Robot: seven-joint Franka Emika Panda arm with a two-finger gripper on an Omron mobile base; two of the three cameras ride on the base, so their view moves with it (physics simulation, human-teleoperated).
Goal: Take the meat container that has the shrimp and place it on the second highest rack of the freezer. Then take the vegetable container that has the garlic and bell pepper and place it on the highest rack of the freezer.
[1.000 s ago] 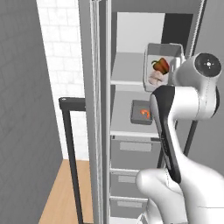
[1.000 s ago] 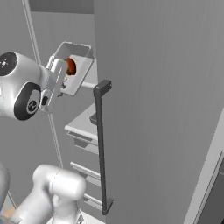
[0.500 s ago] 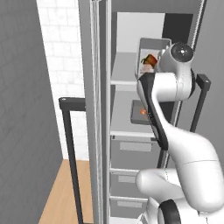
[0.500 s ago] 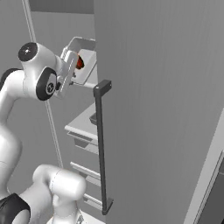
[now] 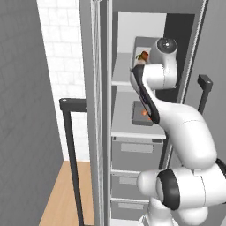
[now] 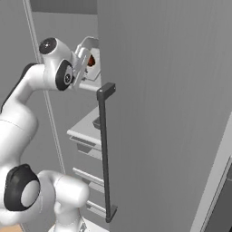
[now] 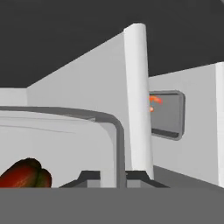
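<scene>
My gripper is shut on the grey rim of the vegetable container, which holds the red bell pepper; the garlic is hidden. In the left base view the vegetable container hangs tilted over the highest rack inside the open freezer, with the bell pepper showing. One shelf lower, the meat container with the shrimp lies on the second highest rack. The hand view shows that meat container and shrimp past a white post.
The freezer door stands open at the right with its long black bar handle. Grey drawers fill the freezer below the shelves. A black frame stands left of the cabinet over a wooden floor.
The arm has stretched forward into the freezer, carrying the vegetable container from in front of the shelves up and in over the highest rack. The grip stays shut.
</scene>
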